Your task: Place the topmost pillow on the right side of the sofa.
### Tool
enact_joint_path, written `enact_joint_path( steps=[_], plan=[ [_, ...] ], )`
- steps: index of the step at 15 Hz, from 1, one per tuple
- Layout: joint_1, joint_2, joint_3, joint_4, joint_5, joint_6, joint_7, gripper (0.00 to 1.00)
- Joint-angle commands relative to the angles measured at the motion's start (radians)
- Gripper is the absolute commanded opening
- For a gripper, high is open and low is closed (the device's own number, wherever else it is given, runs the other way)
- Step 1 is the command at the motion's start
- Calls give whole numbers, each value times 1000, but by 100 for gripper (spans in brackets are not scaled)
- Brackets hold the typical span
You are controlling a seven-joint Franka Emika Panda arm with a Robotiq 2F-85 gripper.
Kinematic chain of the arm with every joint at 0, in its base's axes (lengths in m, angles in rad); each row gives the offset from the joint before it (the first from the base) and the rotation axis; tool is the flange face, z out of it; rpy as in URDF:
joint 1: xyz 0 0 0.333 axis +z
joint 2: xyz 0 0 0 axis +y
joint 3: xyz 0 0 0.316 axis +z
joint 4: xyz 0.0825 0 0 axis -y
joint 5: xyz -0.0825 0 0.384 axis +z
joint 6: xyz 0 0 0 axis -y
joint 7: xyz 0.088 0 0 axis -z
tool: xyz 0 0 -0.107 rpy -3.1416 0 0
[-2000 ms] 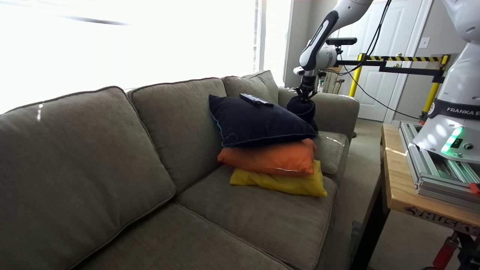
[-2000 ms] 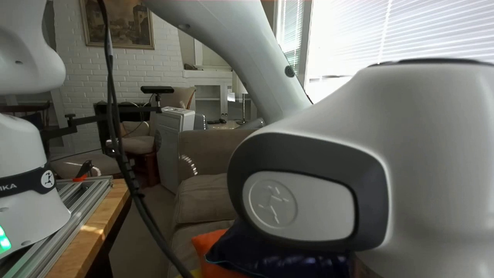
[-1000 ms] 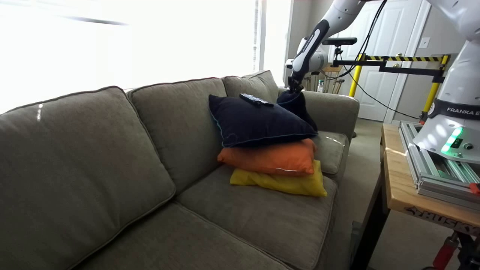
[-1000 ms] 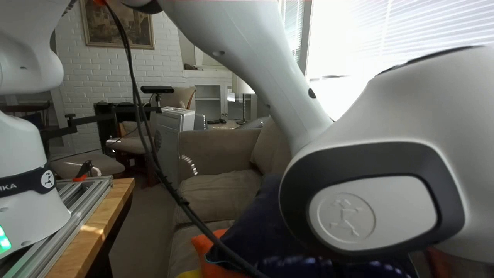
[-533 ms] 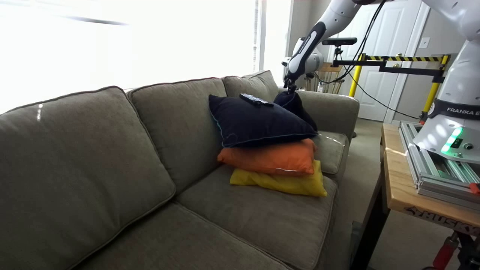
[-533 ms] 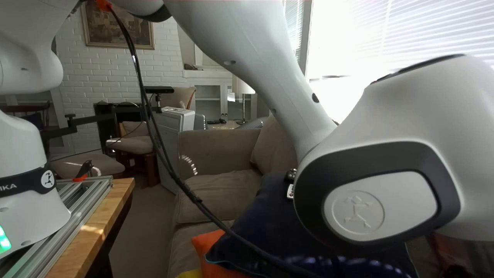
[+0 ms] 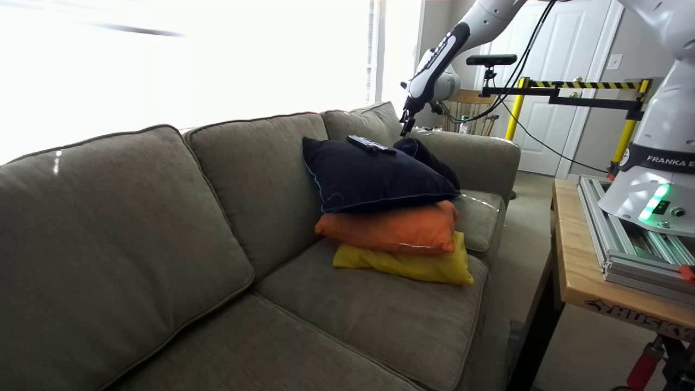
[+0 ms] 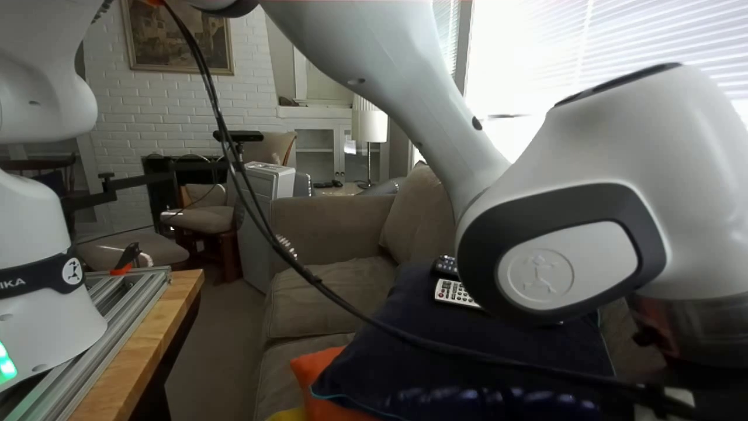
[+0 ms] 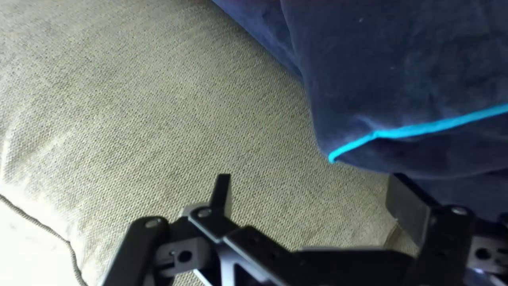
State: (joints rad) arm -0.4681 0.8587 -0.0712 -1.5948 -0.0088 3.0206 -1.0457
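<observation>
The topmost pillow (image 7: 428, 157), dark navy, leans on the end seat of the grey-taupe sofa (image 7: 304, 331), near the padded arm. Much of it is hidden behind the pillow stack. My gripper (image 7: 406, 129) hangs just above its upper edge, by the back cushion, apart from it. In the wrist view the gripper (image 9: 308, 178) is open, its fingers (image 9: 406, 208) wide apart with only sofa fabric showing between them. A navy pillow corner (image 9: 369, 99) with turquoise piping lies just beyond the fingertips. In an exterior view the sofa (image 8: 327, 292) shows, while the arm blocks the gripper area.
A similar navy pillow (image 7: 374, 176) tops the stack, bearing remotes (image 7: 369, 144), over an orange pillow (image 7: 391, 228) and a yellow pillow (image 7: 407, 265). Two remotes show in an exterior view, the light one (image 8: 454, 293) nearer. A wooden table (image 7: 575, 255) carries the robot base.
My gripper carried the pillow's top leftward in an exterior view, then opened and rose off it. The pillow's upper edge has sunk lower. The remotes have come out from behind the arm.
</observation>
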Motion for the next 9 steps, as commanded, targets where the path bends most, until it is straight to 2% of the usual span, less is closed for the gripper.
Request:
enact_joint_path(
  steps=[1,6,9],
  plan=[
    [-72,-85,112,-54,-14,-40,43,100],
    [-163,-197,267,-130,39,-142,16,100],
    [-124,-305,241,-211,82,-187,123,100]
  ],
)
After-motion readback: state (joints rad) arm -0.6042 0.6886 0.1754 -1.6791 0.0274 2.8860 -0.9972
